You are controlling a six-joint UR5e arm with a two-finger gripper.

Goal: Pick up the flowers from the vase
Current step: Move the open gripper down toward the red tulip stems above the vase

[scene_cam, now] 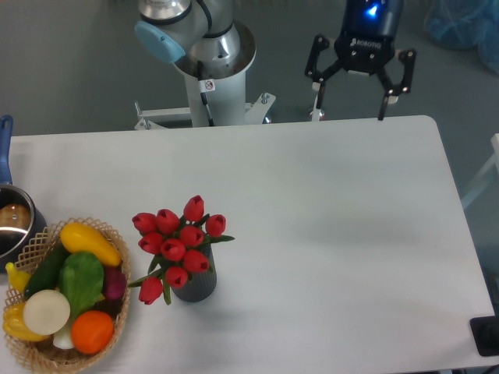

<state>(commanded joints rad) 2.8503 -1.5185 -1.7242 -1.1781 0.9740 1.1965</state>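
Note:
The flowers (pixel 176 247), a bunch of red tulip buds with green leaves, stand in the vase (pixel 196 286), a small dark grey ribbed cylinder at the table's front left. My gripper (pixel 350 103) hangs at the far edge of the table, well to the upper right of the flowers. Its two black fingers are spread wide apart with nothing between them.
A woven wicker basket (pixel 117 241) holding vegetables and fruit sits left of the vase. A metal pot (pixel 14 224) with a blue handle is at the left edge. The arm's base (pixel 210 66) stands behind the white table (pixel 327 234).

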